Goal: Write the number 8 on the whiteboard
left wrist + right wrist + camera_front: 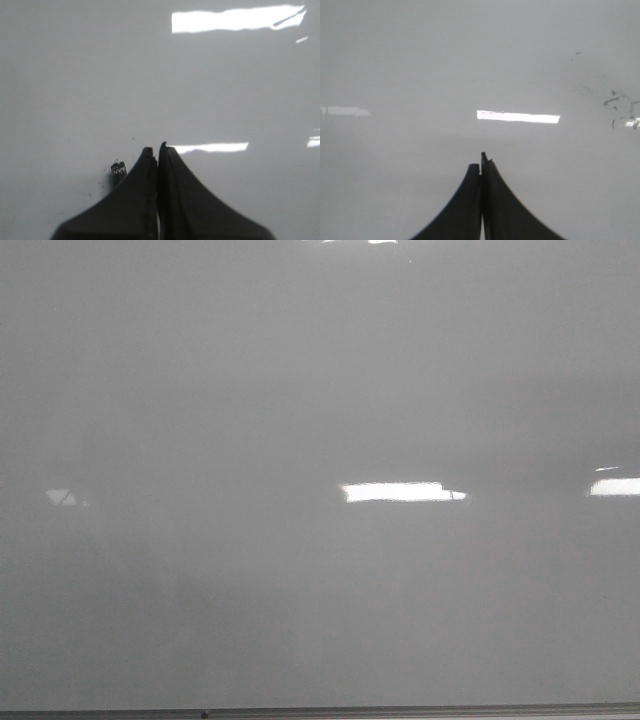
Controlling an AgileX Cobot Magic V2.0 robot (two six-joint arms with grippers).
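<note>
The whiteboard (320,390) is glossy grey-white and fills the front view, with bright light reflections and a thin dark bottom edge (320,712). No number 8 shows on it in any view. Neither gripper shows in the front view. My left gripper (158,149) is shut over the whiteboard (75,75), jaws pressed together with nothing seen between them. A small black piece with white letters (118,170) sticks out beside its left finger; I cannot tell what it is. My right gripper (481,161) is shut and empty over the whiteboard (420,60).
Faint dark smudges (619,102) mark the board in the right wrist view. A few dark specks (106,184) lie near the small black piece in the left wrist view.
</note>
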